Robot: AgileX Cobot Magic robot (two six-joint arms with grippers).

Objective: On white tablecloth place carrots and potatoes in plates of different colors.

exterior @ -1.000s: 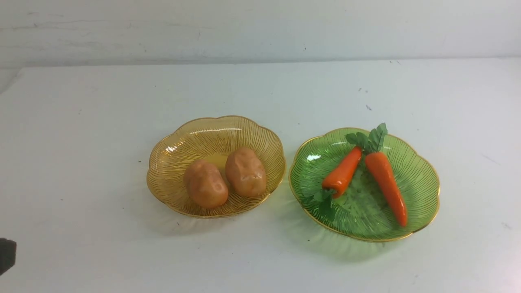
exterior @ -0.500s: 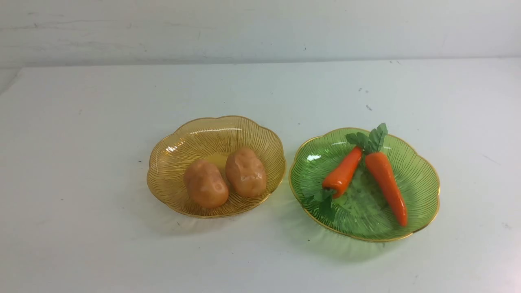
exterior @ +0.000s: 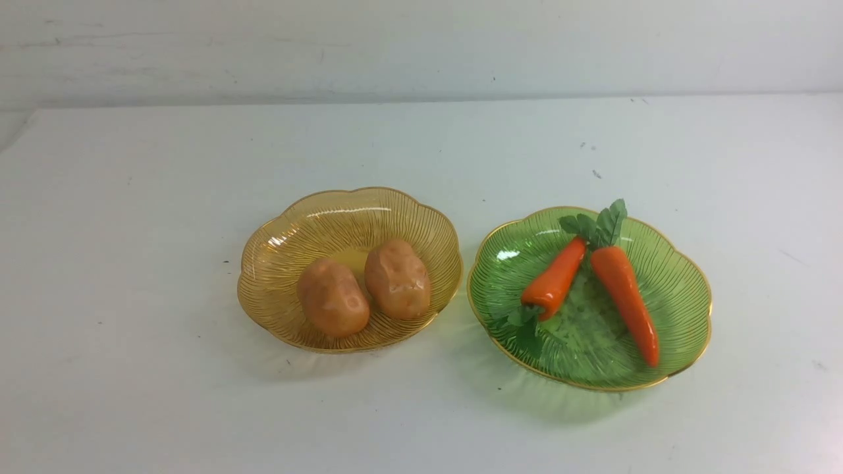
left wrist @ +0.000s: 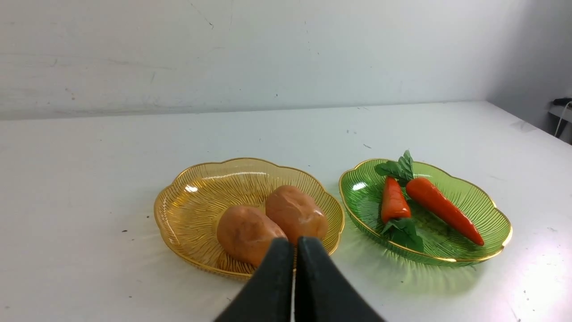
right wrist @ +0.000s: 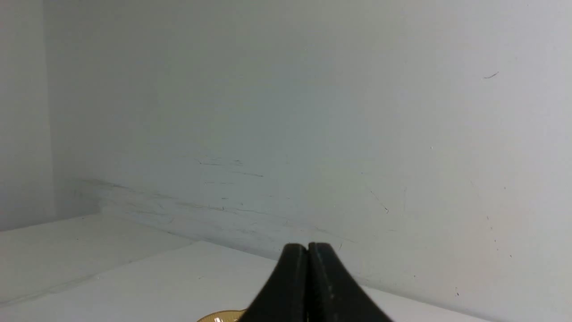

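Observation:
Two tan potatoes lie side by side in the amber plate on the white tablecloth. Two orange carrots lie in the green plate to its right. Neither gripper shows in the front view. In the left wrist view my left gripper is shut and empty, pulled back on the near side of the amber plate, with the potatoes and the carrots beyond it. In the right wrist view my right gripper is shut and empty, facing the wall.
A pale wall runs along the far edge of the table. The amber plate's rim peeks in at the bottom edge of the right wrist view. A dark object with a cable sits beyond the table's right edge.
A dark part of the left arm at the front view's lower left edge one second ago has withdrawn out of view. The plates, potatoes and carrots have not moved.

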